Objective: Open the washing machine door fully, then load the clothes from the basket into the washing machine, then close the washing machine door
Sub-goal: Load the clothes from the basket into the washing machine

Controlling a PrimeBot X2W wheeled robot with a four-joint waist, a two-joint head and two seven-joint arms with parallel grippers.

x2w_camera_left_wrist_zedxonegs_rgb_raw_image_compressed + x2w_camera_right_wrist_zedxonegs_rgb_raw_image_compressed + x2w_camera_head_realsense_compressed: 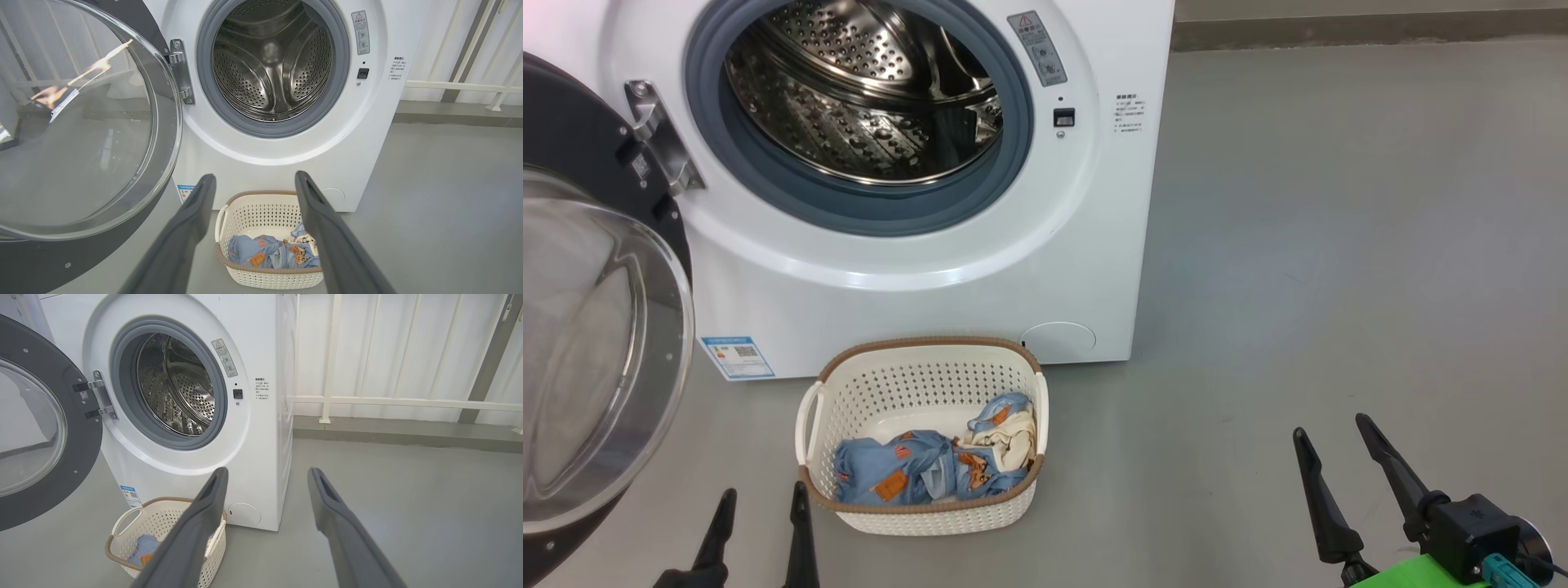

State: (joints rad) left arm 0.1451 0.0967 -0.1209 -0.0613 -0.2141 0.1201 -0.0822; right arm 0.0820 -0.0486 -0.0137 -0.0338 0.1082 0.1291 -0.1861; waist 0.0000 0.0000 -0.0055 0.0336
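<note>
door's out of the way: the washing machine door (pixel 588 351) hangs wide open at nine o'clock of the washing machine (pixel 931 302), its hinge (pixel 662 139) in plain sight, and the steel drum (pixel 866 90) is bare with no fabric in it that i can see. so by my reading the loading is what comes next

the basket (pixel 915 384) sits on the grey floor (pixel 1298 245) at six o'clock under the drum mouth, just in front of the machine's base. the clothes (pixel 915 474) are all in it, bunched against the near wall: the blue-and-orange bundle runs from seven round to five o'clock, and the cream piece is tucked at three o'clock, touching the blue

left gripper (pixel 764 492) hovers at eight o'clock of the basket, near it, its jaws spread wide and nothing between them. right gripper (pixel 1331 426) is well apart at three o'clock over bare floor, also spread and empty

now the handling, and this is judgement: that fabric looks light, soft and limp, so it'll sag and trail once lifted and could snag on the rim. the best bite looks like the raised crumple where blue meets cream, around four o'clock, pinched deep enough to gather both layers. a shallow pinch may bring one piece and leave the other behind. the basket itself looks light too, so a finger caught in its holes could drag it along

when closing time comes, the door should swing stiffly on its hinge, and the black rim far from the hinge seems a safer place to push than the slick glass bulge
</note>
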